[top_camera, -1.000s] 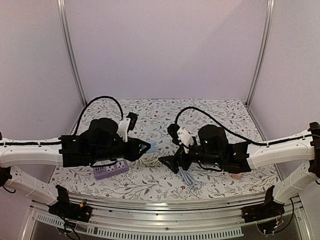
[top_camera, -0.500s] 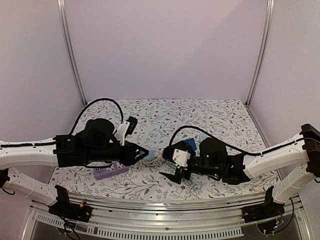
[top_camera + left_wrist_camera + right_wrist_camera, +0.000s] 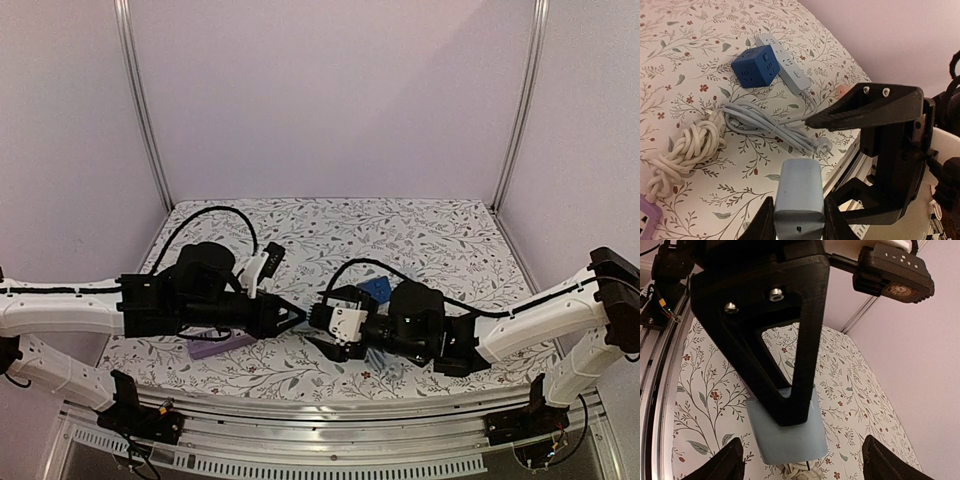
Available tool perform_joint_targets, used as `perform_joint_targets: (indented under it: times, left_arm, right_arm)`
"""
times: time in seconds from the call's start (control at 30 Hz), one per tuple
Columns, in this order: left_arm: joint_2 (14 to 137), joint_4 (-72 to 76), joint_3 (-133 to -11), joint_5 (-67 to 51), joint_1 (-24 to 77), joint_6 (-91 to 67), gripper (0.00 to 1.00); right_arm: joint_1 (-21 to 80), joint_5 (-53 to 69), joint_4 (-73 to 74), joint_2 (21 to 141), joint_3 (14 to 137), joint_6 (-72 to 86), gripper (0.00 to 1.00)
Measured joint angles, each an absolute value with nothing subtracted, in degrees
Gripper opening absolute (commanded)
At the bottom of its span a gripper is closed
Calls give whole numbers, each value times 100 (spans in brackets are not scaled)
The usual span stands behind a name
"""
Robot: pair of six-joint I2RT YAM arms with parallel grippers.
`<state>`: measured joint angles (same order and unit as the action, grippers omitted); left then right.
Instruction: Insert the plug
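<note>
Above the middle of the table (image 3: 430,232), which is covered by a cloth (image 3: 300,225) printed with leafy sprigs and small red flowers, a plug (image 3: 799,194) is held clear of the surface. It is a smooth, pale blue plastic block with rounded corners. It is clamped by its sides between the two black fingers of the left gripper (image 3: 296,318).

The left arm (image 3: 60,310) is stretched low and nearly level from the left edge toward the centre, its white forearm ending in a bulky black wrist. The right arm (image 3: 530,320) is laid out likewise from the right, so that the two grippers are brought tip to tip. The right gripper (image 3: 801,444) is spread wide, with one matt black finger on each side of the plug. No contact with the block can be made out.

On the cloth beyond, a dark blue cube (image 3: 754,65) with sockets on its faces is seen just beside a long light grey strip (image 3: 787,70). Nearer, a grey cable (image 3: 767,127) is bundled in loops, and a thick cream cord (image 3: 687,147) is knotted into a coil beside it. A corner of a purple strip (image 3: 647,216) shows at the lower left of the left wrist view. In the top view it lies partly under the left arm.
</note>
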<state>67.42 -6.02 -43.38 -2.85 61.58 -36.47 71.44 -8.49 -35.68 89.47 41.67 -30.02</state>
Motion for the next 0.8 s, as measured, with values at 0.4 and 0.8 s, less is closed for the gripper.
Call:
perform_joint_targets:
  times: [0.4, 0.8]
  left_arm:
    - [6742, -408, -4303, -454, 6156, -3697, 0]
    - [6742, -370, -4252, -537, 6141, -3763, 31]
  right_arm:
    - [7240, -1048, -3599, 9089, 4307, -3004, 48]
    - [7275, -1135, -3494, 9133, 4313, -3002, 26]
